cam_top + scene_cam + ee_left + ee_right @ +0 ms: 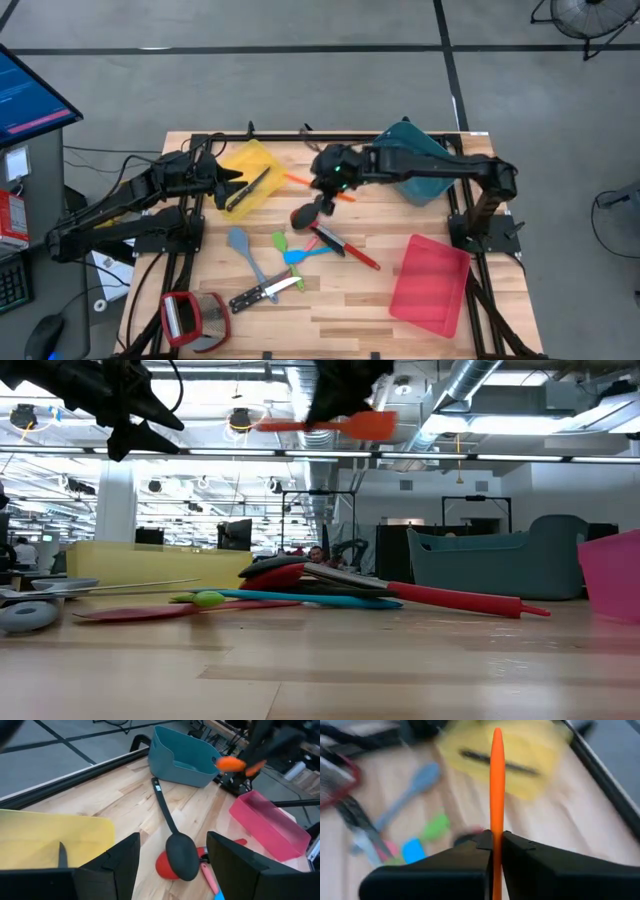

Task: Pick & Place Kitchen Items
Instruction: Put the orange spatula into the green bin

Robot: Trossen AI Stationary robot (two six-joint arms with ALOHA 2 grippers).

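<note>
An orange spatula (372,425) hangs high over the table's middle, with my right gripper (496,845) shut on it; its handle (296,180) points toward the yellow bin (250,165). My left gripper (232,186) stands open and still over that bin, touching nothing. A black-handled knife (250,188) lies in the yellow bin. Flat on the table lie a black ladle (175,847), a grey-blue spoon (243,250), green (280,243) and blue (300,256) spatulas, a red-handled tool (350,247) and a knife (265,291). My right gripper pinches the orange spatula's handle (496,832) between its two fingers, toward the blade end. The fingers slant down from the table's right side. The long handle juts out ahead of the fingertips. The spatula hangs about level, lifted well clear of the table.
A teal bin (415,165) stands at the far right under my right arm, and a red bin (430,285) at the near right. A red-framed grey flat object (195,315) lies near the front left corner. Bare wood shows along the front edge.
</note>
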